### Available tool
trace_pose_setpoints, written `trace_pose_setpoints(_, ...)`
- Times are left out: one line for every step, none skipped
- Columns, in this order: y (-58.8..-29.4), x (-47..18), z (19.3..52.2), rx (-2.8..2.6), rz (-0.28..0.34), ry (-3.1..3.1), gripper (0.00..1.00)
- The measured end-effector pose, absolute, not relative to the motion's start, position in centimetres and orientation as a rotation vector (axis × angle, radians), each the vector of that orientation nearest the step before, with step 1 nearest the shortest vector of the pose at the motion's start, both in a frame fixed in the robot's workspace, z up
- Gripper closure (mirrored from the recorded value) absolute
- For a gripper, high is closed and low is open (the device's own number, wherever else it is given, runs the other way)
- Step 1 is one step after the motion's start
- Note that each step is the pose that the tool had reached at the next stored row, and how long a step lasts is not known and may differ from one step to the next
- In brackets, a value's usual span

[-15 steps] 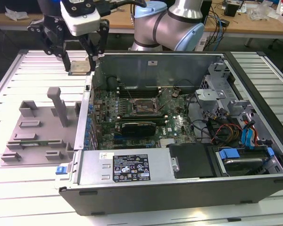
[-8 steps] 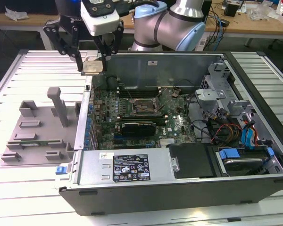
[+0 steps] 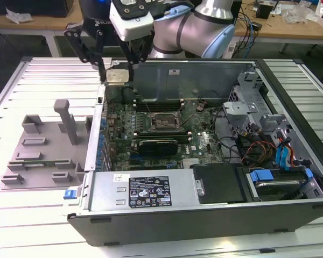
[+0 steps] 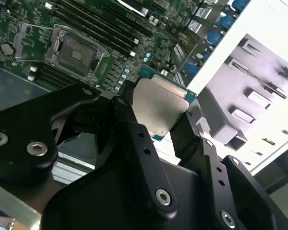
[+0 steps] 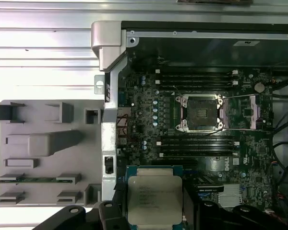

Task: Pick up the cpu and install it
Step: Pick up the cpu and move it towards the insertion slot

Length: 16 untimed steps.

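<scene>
My gripper hangs above the far corner of the open computer case, on the exterior view's left, shut on the cpu. The cpu is a flat square chip with a silvery metal top and a green rim, and both wrist views show it clamped between the black fingers: cpu, cpu. The open cpu socket sits on the green motherboard inside the case, its metal bracket swung open, away from the held chip. In the second wrist view the socket lies beyond the fingers.
A grey parts fixture with an upright post stands on the slatted table to the case's left in the exterior view; a green memory stick lies in it. Inside the case are memory slots, a heatsink, cables and drive bays.
</scene>
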State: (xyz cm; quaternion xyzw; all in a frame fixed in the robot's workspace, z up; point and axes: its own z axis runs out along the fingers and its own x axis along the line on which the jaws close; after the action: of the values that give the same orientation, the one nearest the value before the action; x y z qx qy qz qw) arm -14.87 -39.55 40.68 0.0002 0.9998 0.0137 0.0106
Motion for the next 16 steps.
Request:
trace_pose_setpoints(-39.5,-14.4,40.7,0.001,0.043,3.120,0.45)
trace_pose_setpoints(-39.5,-13.9,40.7,0.001,0.043,3.120,0.45)
trace_pose_setpoints(-39.5,-13.3,40.7,0.001,0.043,3.120,0.45)
trace_pose_setpoints(-39.6,-12.9,40.7,0.001,0.043,3.120,0.45)
trace_pose_setpoints(-39.5,-12.6,40.7,0.001,0.043,3.120,0.45)
trace_pose_setpoints(-39.5,-11.9,40.7,0.001,0.043,3.120,0.45)
trace_pose_setpoints(-39.5,-11.4,40.7,0.001,0.043,3.120,0.45)
trace_pose_setpoints(-39.6,-11.3,40.7,0.001,0.043,3.120,0.45)
trace_pose_setpoints(-39.6,-11.3,40.7,0.001,0.043,3.120,0.45)
trace_pose_setpoints(-39.5,-11.3,40.7,0.001,0.043,3.120,0.45)
trace_pose_setpoints(-39.5,-11.1,40.7,0.000,0.043,3.120,0.45)
trace_pose_setpoints(-39.5,-10.9,40.7,0.001,0.043,3.120,0.45)
trace_pose_setpoints(-39.5,-10.7,40.6,0.001,0.043,3.120,0.45)
trace_pose_setpoints(-39.5,-10.3,40.6,0.001,0.043,3.120,0.45)
trace_pose_setpoints(-39.5,-10.1,40.6,0.001,0.043,3.120,0.45)
trace_pose_setpoints(-39.5,-9.9,40.6,0.000,0.043,3.120,0.45)
